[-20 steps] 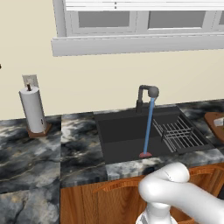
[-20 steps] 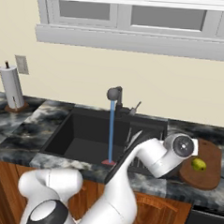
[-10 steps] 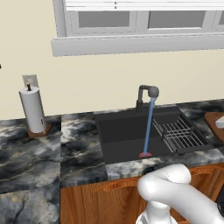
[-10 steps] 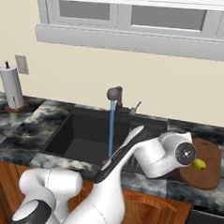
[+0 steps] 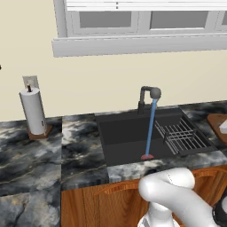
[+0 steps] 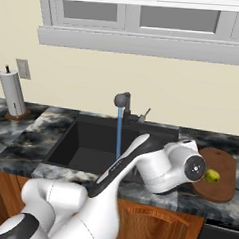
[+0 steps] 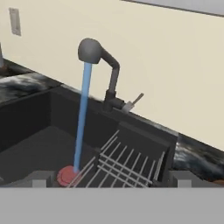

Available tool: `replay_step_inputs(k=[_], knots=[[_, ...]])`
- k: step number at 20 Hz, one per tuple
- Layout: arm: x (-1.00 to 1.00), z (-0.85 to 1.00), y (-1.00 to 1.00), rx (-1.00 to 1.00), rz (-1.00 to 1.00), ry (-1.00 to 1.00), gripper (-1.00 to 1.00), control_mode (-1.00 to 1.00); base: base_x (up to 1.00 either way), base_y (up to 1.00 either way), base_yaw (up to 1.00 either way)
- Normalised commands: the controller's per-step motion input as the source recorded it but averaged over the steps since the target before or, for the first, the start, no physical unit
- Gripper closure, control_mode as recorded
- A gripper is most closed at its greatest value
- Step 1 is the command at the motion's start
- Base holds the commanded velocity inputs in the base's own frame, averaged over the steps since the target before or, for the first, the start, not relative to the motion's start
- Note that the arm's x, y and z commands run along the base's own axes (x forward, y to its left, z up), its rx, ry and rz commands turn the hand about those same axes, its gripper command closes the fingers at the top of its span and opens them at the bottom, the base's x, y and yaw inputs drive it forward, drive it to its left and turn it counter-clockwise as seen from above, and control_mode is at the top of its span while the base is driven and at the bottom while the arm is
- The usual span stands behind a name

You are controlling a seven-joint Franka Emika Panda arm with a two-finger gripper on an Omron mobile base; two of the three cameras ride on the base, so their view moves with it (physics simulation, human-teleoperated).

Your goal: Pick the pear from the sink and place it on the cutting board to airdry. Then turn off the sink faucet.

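Observation:
The small yellow-green pear (image 6: 212, 175) lies on the reddish-brown cutting board (image 6: 222, 185), on the counter right of the sink (image 6: 84, 149). My hand hovers just left of the pear, at the board's near-left edge. In the hand view my gripper (image 7: 109, 179) is open, its fingertips (image 7: 38, 179) far apart with nothing between them, and it faces the sink faucet (image 7: 92, 51). The faucet (image 5: 150, 94) pours a thin blue stream onto the pinkish-red drain spot (image 5: 147, 156). Its small lever (image 7: 134, 100) sticks out at the base.
A wire rack (image 5: 181, 135) fills the sink's right half. A paper-towel roll (image 5: 33, 111) stands on the left counter by the wall. The marbled stone counter (image 5: 80, 142) surrounds the basin, with a window sill above.
My hand has turned slightly beside the board, hardly shifting. The pear stays still on the board and the water keeps running.

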Motion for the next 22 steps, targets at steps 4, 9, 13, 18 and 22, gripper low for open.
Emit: replay_step_inputs(k=[4,9,13,18,22], knots=[[0.00,0.00,0.21,0.00,0.24,0.00,-1.00,-1.00,0.00,0.00,0.00],[0.00,0.00,0.12,0.00,0.31,0.00,-1.00,-1.00,0.00,0.00,0.00],[0.00,0.00,0.15,0.00,0.30,0.00,-1.00,-1.00,0.00,0.00,0.00],[0.06,0.03,0.12,0.00,0.11,0.00,-1.00,-1.00,0.00,0.00,0.00],[0.40,0.00,0.13,0.00,0.01,0.06,-1.00,-1.00,0.00,0.00,0.00]])
